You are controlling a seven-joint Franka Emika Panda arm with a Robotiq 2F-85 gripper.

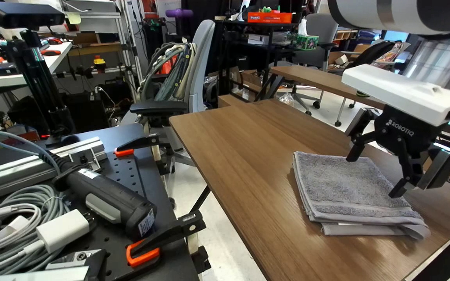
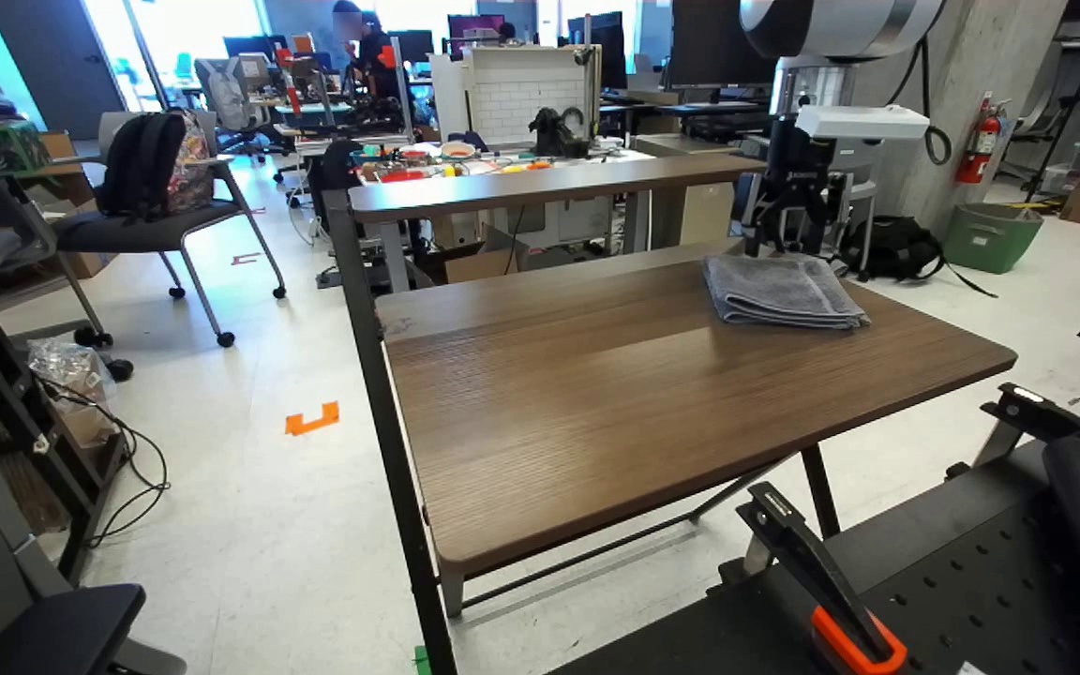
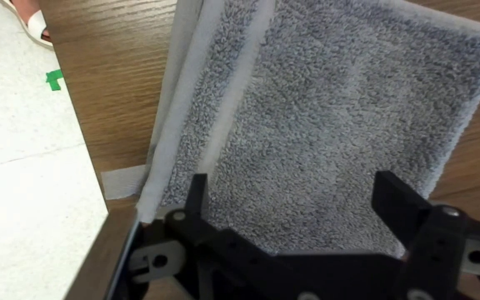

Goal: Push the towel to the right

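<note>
A folded grey towel lies on the brown wooden table. It also lies near the table's far right part in an exterior view and fills most of the wrist view. My gripper is open, with its fingers pointing down over the towel and spread apart. In an exterior view the gripper is at the towel's back edge. In the wrist view the gripper has only towel surface showing beneath its fingertips and holds nothing. I cannot tell whether the fingertips touch the towel.
A raised wooden shelf runs along the table's back side. A black perforated bench with clamps, cables and a black tool stands beside the table. A table edge is close to the towel in the wrist view.
</note>
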